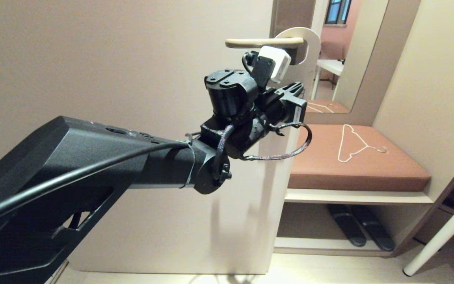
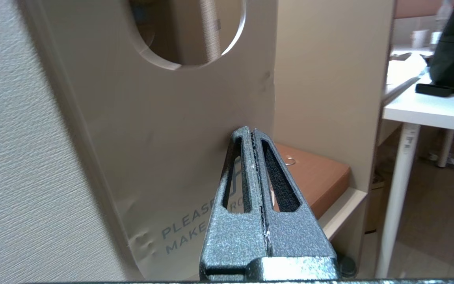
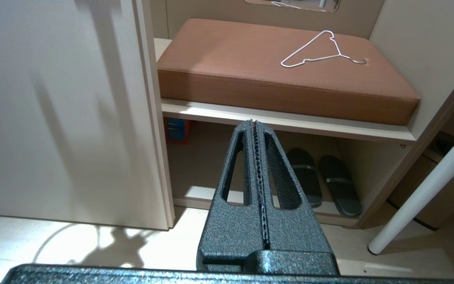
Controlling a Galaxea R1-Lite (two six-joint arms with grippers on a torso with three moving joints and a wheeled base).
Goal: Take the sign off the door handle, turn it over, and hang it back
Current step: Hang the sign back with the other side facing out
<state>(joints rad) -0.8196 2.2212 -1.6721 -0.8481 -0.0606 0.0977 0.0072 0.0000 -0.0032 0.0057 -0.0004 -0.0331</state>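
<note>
Head view shows the left arm extended forward and upward along the door (image 1: 112, 59), with the left gripper (image 1: 296, 88) positioned just below the door handle (image 1: 264, 42). The handle projects horizontally near the door edge. The sign (image 1: 307, 41) hangs on the handle, its rounded white top arching over the lever. Left wrist view shows the white face of the sign (image 2: 164, 130), printed "PLEASE MAKE UP ROOM", with the handle passing through its oval hole. The left gripper (image 2: 253, 132) has its jaws pressed fully together, tips at the sign's free edge; whether the card edge is pinched between them cannot be told. Right wrist view shows the right gripper (image 3: 255, 124) with jaws closed on nothing, held low and well apart from the handle, pointing toward the bench. A brown cushion (image 1: 357, 157) lies on the bench beside the door, with a white wire hanger (image 1: 355, 144) on it. A pair of dark slippers (image 1: 359, 227) sits on the shelf beneath the cushion.
</note>
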